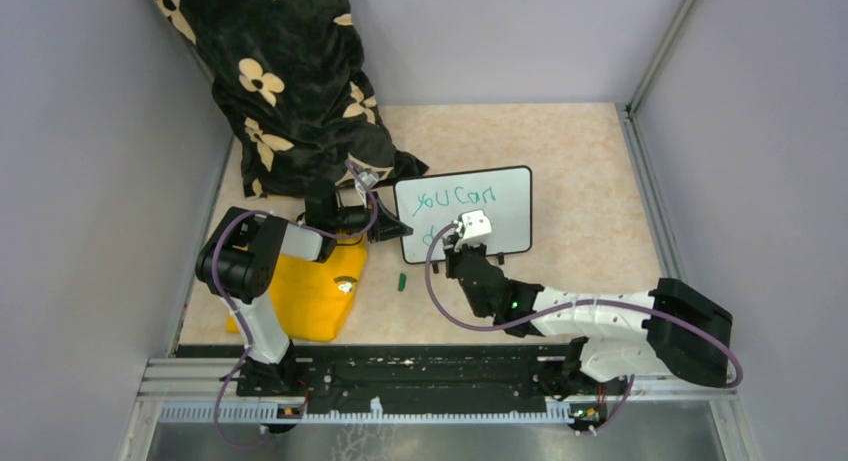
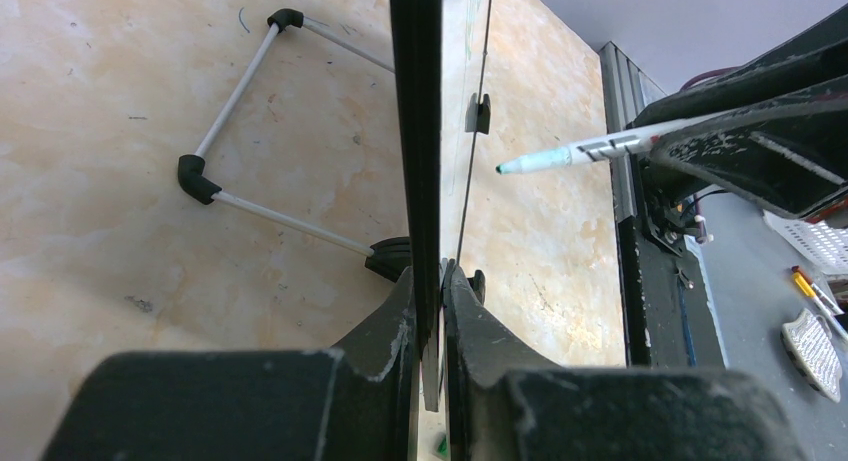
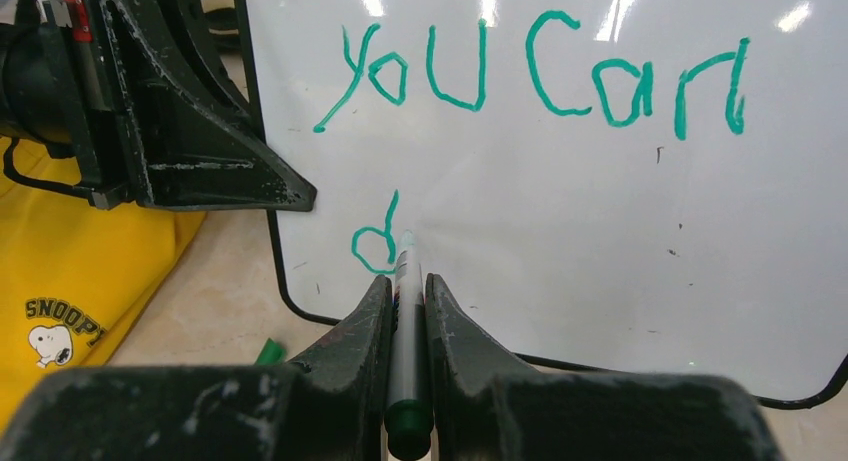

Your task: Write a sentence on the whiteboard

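The whiteboard (image 1: 500, 196) stands upright mid-table; it fills the right wrist view (image 3: 560, 231). Green writing (image 3: 540, 76) reads "you can" on the top line, with a single "d" (image 3: 378, 243) below. My left gripper (image 1: 392, 228) is shut on the board's left edge (image 2: 416, 161), seen edge-on in the left wrist view. My right gripper (image 3: 405, 286) is shut on a green marker (image 3: 407, 331); its tip is at the board just right of the "d". The marker also shows in the left wrist view (image 2: 590, 153).
A black floral cloth (image 1: 290, 81) lies at the back left. A yellow Snoopy bag (image 1: 310, 296) lies under the left arm. A green marker cap (image 1: 401, 280) lies on the table in front of the board. The board's wire stand (image 2: 240, 151) rests behind it.
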Robot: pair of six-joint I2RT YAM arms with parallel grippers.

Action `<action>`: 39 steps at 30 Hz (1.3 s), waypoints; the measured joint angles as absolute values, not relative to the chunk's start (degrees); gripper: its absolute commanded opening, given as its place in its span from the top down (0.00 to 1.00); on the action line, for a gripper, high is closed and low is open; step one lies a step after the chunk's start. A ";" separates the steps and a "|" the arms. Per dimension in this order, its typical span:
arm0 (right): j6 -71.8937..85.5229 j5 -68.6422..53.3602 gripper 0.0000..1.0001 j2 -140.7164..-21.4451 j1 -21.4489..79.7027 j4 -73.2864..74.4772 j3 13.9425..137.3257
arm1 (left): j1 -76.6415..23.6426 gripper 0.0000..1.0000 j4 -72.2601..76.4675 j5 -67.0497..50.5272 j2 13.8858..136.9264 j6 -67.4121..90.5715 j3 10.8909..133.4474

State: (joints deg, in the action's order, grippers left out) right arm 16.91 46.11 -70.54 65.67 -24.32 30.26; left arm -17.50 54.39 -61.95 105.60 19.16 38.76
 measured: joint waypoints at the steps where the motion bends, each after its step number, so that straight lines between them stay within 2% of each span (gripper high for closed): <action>1: 16.62 46.06 1.00 -69.89 65.60 -24.62 30.00 | -17.50 1.00 54.39 -61.95 105.60 19.16 38.76; 39: 18.96 45.10 1.00 -73.89 64.95 -24.99 29.98 | -17.50 1.00 53.84 -62.13 105.60 18.79 39.00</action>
